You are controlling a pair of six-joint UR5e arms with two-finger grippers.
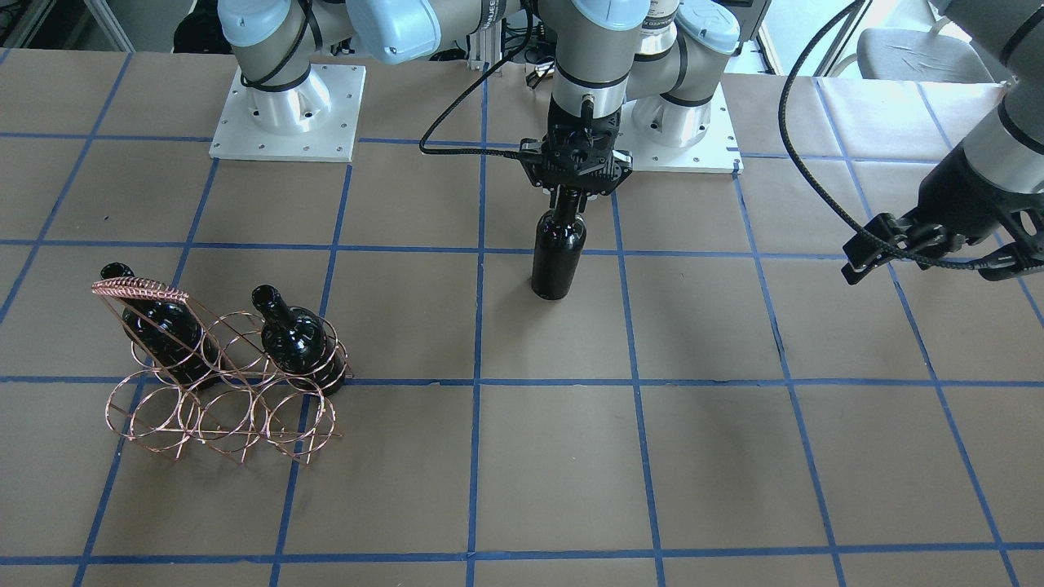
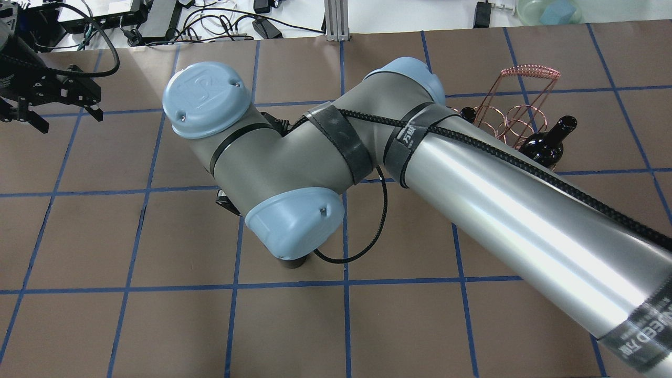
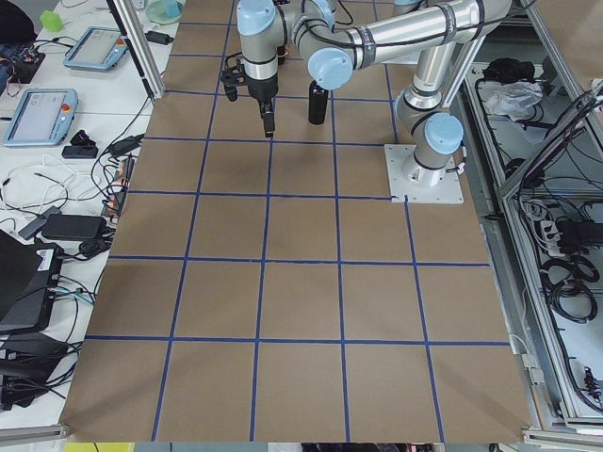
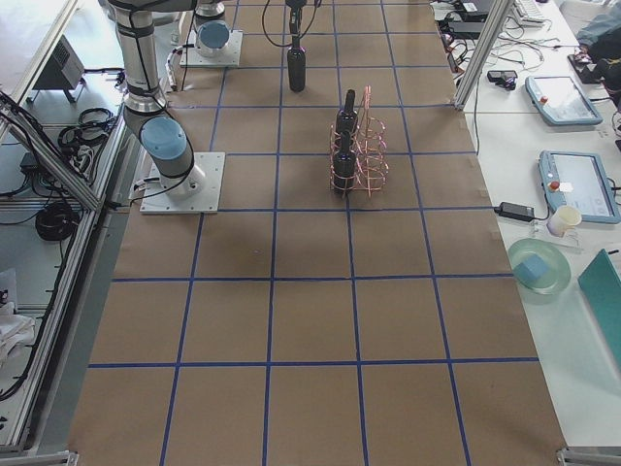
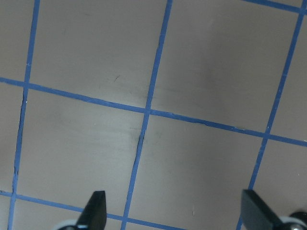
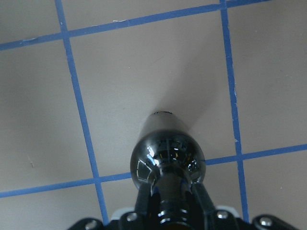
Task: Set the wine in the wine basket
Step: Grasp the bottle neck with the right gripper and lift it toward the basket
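My right gripper is shut on the neck of a near-black wine bottle. The bottle stands upright mid-table near the robot's bases, its base at or just above the paper. The right wrist view looks down the bottle between the fingers. The copper wire wine basket stands well off to the right arm's side, with two other bottles in its upper rings. My left gripper is open and empty, hanging above the table far on the other side. Its spread fingertips show over bare paper.
The table is brown paper with a blue tape grid. The two arm base plates sit at the robot's edge. In the overhead view the right arm hides the held bottle and part of the basket. Cables and devices lie beyond the far edge.
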